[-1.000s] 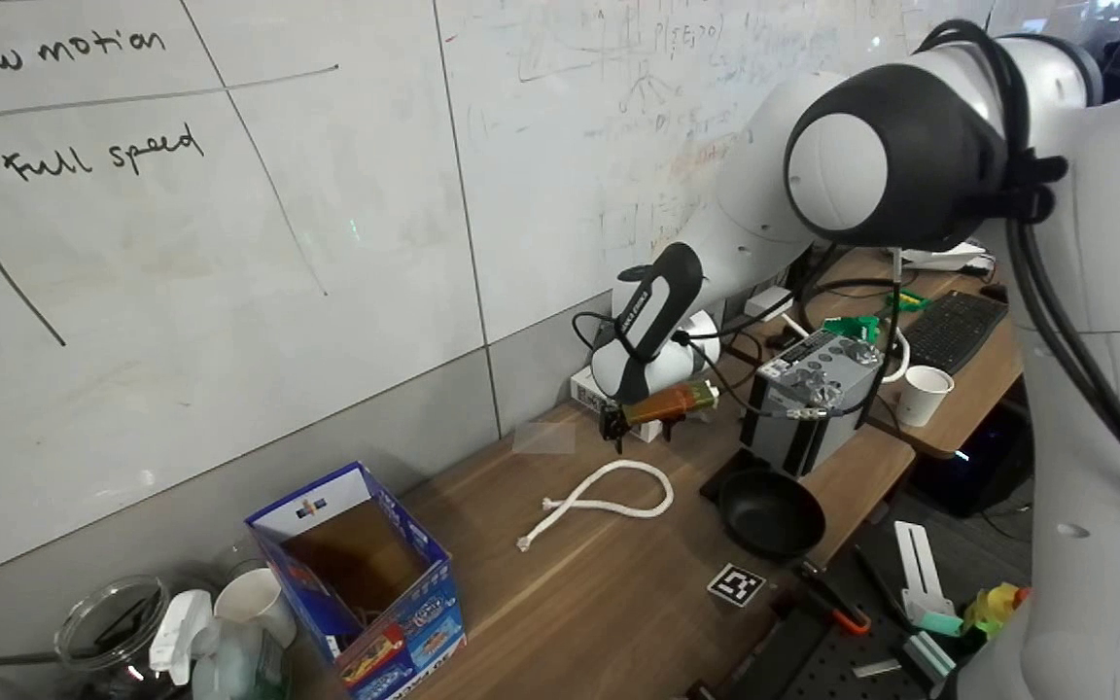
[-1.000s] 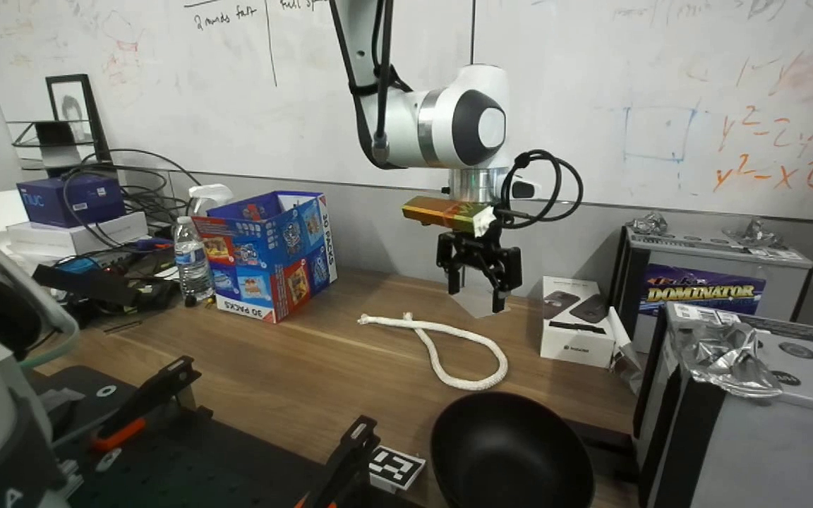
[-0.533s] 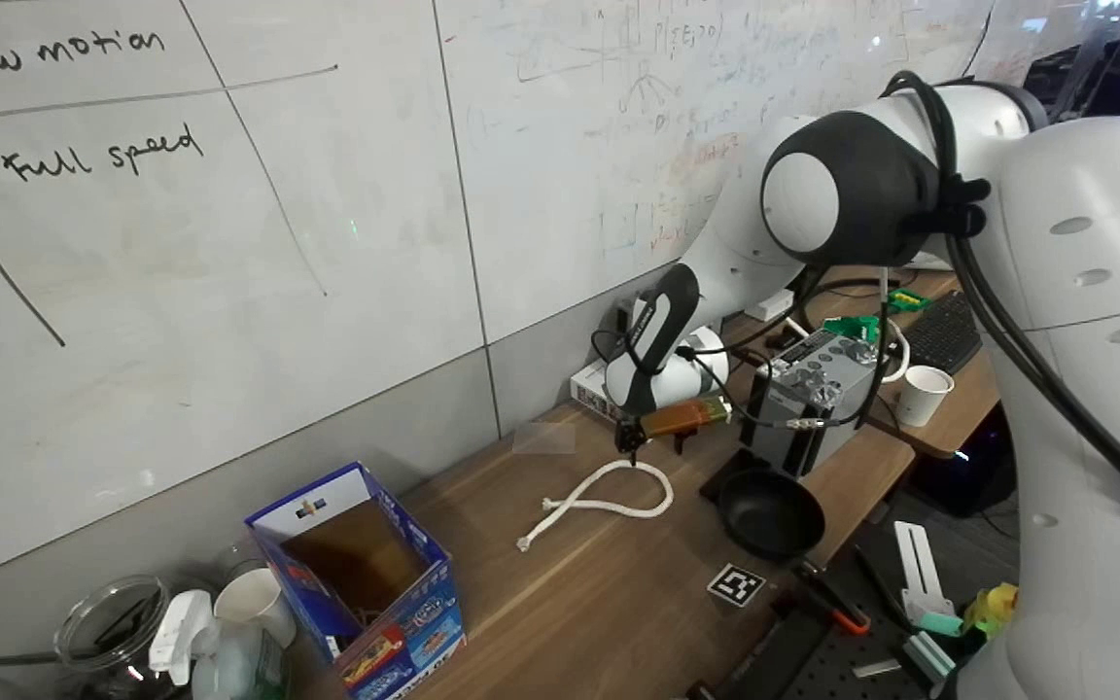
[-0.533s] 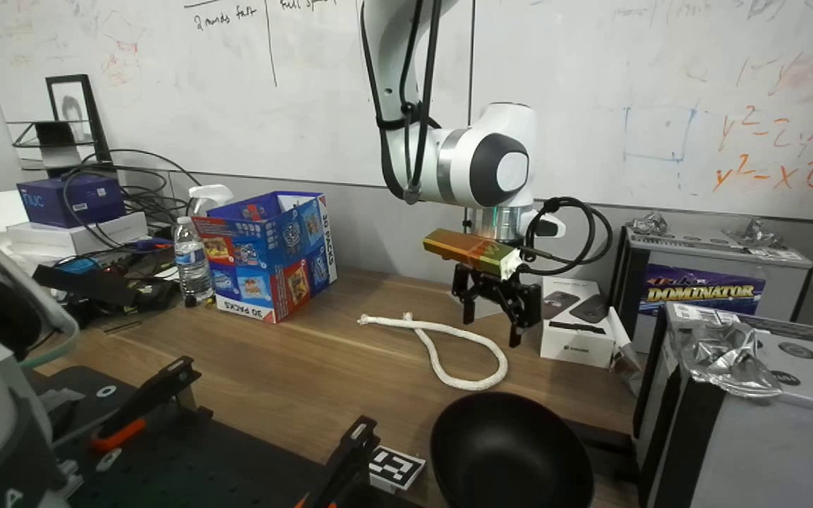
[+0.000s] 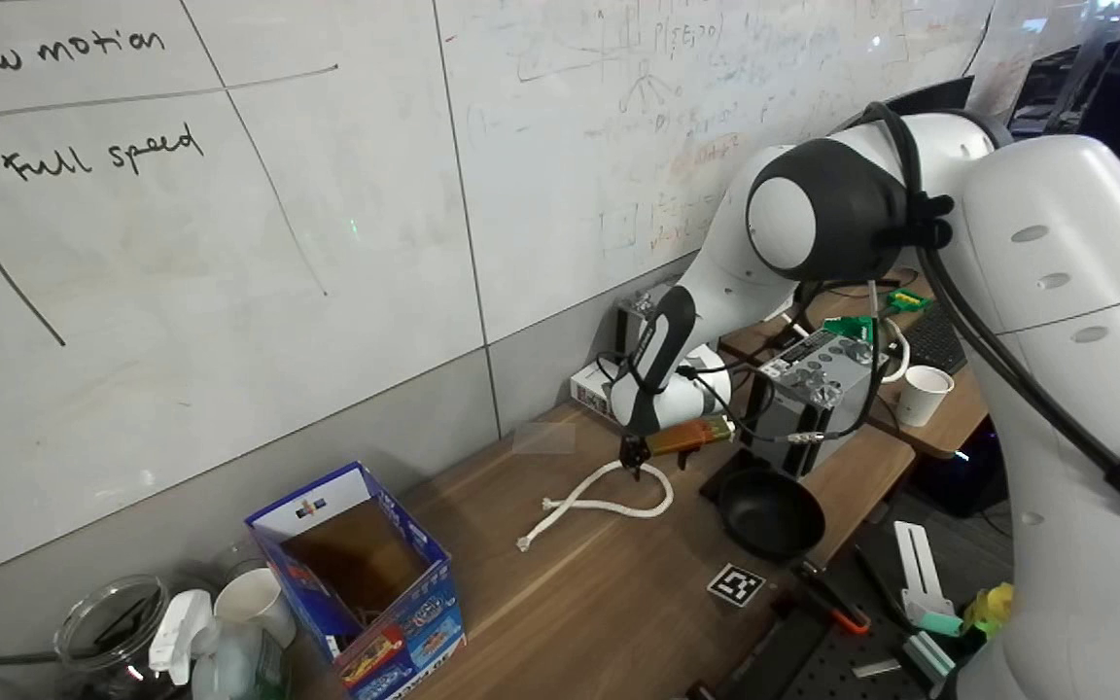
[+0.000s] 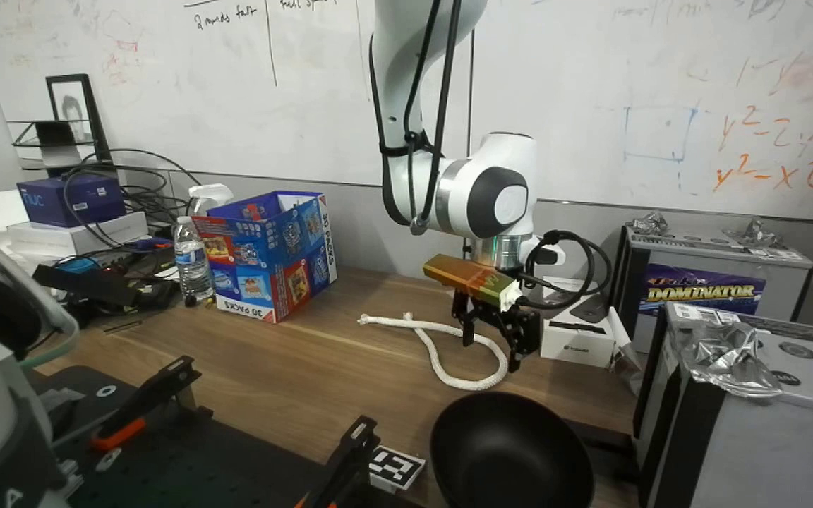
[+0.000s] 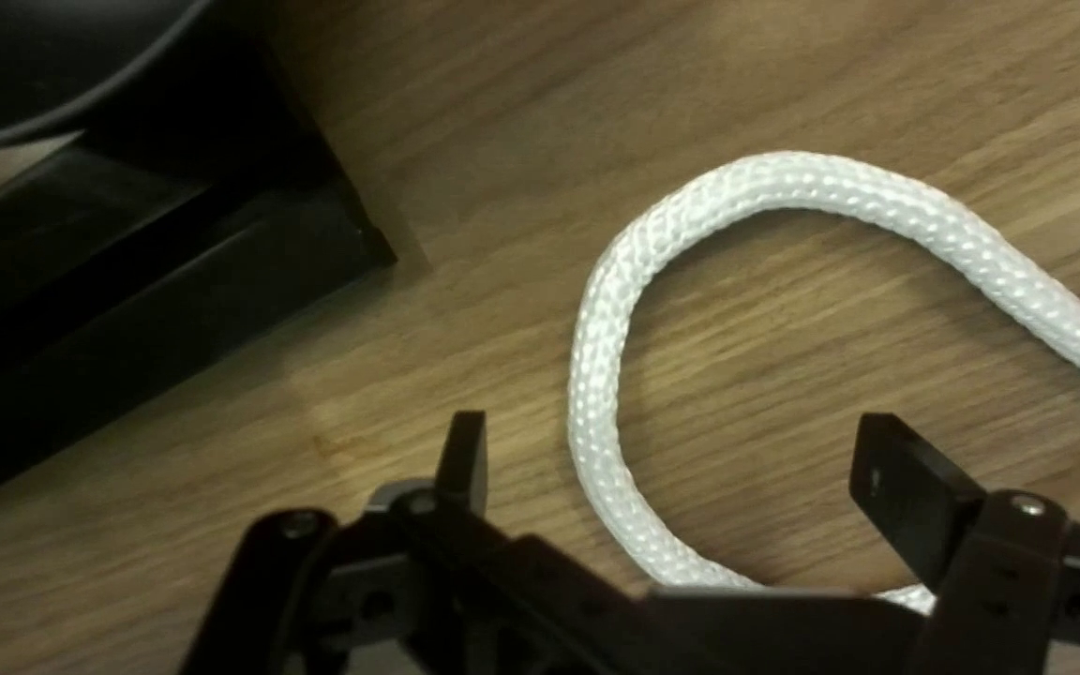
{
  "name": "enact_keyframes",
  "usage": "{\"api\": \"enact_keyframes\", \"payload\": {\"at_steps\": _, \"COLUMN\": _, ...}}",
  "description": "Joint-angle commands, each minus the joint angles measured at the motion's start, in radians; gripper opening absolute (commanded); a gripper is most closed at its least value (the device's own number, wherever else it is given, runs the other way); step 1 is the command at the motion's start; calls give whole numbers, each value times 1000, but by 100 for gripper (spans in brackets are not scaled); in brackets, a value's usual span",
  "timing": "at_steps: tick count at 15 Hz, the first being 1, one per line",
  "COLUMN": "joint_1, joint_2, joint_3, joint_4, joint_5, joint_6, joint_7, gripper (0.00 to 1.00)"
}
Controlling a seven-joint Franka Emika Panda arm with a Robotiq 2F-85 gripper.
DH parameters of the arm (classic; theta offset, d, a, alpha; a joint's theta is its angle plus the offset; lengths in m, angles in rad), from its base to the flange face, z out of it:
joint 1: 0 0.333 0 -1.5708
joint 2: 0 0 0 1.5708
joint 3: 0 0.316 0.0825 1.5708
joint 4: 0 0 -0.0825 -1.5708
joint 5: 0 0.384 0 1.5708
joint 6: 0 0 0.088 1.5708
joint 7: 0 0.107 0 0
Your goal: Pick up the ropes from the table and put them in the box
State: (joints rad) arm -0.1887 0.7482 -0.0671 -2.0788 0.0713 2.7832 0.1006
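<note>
One white rope lies in a loose loop on the brown wood-grain table (image 5: 560,622). The rope shows in both exterior views (image 5: 609,506) (image 6: 470,385) and in the wrist view (image 7: 599,375). My gripper (image 5: 659,471) is open and empty, low over the rounded end of the loop; it also shows in an exterior view (image 6: 491,356). In the wrist view my open fingers (image 7: 671,431) stand on either side of the loop's bend, not touching it. The blue box (image 5: 429,622) stands open-topped, away from the gripper, also seen in an exterior view (image 6: 276,261). Its bottom is mostly hidden.
A black round bowl (image 6: 512,451) stands near the loop, with a black block (image 7: 221,272) beside it. A white phone box (image 6: 576,342) and grey metal cases (image 6: 752,430) stand close to the gripper. The whiteboard wall (image 5: 375,243) runs along the table's back.
The arm has come down and shifted along the table, away from the blue box, to over the rounded end of the rope. The fingers stay open. Rope and box have not moved.
</note>
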Motion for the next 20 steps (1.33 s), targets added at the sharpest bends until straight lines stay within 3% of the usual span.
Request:
{"api": "enact_keyframes", "payload": {"at_steps": 1, "joint_1": -35, "joint_2": 25, "joint_3": 22, "joint_4": 7, "joint_5": 38, "joint_6": 46, "joint_7": -38, "gripper": 100}}
{"api": "enact_keyframes", "payload": {"at_steps": 11, "joint_1": -98, "joint_2": 55, "joint_3": 66, "joint_4": 11, "joint_5": 70, "joint_6": 73, "joint_7": -67, "gripper": 100}}
{"api": "enact_keyframes", "payload": {"at_steps": 20, "joint_1": -97, "joint_2": 77, "joint_3": 66, "joint_4": 24, "joint_5": 69, "joint_6": 66, "joint_7": -61, "gripper": 100}}
